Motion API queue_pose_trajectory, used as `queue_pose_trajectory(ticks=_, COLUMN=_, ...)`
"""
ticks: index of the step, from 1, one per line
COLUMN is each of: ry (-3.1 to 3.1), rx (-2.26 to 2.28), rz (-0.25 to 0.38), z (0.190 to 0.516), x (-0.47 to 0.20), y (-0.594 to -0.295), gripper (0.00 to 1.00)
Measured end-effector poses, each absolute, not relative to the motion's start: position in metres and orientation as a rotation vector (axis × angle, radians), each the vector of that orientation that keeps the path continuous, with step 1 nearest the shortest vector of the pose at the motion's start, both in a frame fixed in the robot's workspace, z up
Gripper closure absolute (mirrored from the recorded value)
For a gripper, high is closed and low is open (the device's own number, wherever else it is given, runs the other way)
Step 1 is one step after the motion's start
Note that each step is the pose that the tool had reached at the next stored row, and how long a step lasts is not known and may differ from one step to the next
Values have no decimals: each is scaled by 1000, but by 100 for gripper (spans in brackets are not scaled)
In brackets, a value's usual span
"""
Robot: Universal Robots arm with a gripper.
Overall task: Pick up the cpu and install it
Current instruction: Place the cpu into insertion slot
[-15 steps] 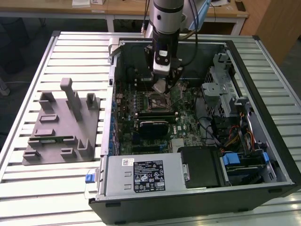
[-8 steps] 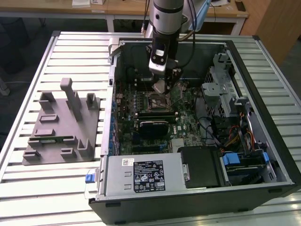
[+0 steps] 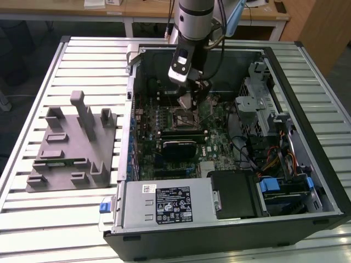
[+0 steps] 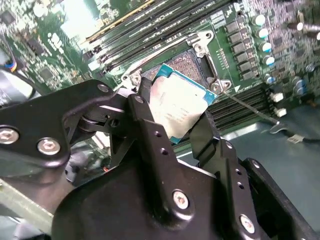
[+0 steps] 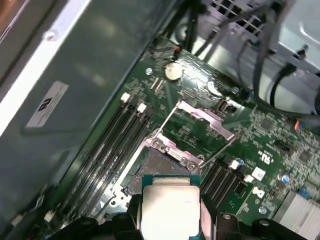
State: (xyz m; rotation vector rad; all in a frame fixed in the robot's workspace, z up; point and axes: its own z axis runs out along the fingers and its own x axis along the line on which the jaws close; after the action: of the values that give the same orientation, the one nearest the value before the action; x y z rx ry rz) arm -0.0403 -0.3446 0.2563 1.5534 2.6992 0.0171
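Note:
The cpu (image 4: 177, 106), a flat square chip with a pale silvery top and a thin blue-green rim, is held between my black fingers (image 4: 150, 132). My gripper (image 3: 188, 100) is shut on the cpu (image 5: 170, 207) and hangs inside the open computer case, just above the motherboard. The black socket (image 5: 161, 161) lies directly below the chip, its metal load plate (image 5: 200, 120) swung open. In the second wrist view the chip is tilted over the socket (image 4: 192, 62), close to it but apart from it.
A grey plastic holder block (image 3: 71, 142) with upright posts stands on the slatted table at the exterior view's left. Memory slots (image 5: 112, 145) run beside the socket. Cables and a drive cage (image 3: 260, 93) fill the case at the exterior view's right.

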Motion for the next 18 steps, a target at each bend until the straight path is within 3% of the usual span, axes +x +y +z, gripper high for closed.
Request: queue_pose_trajectory(ticks=18, ry=2408, rx=1973, rz=10, z=254, x=-40, y=-345, gripper=45)
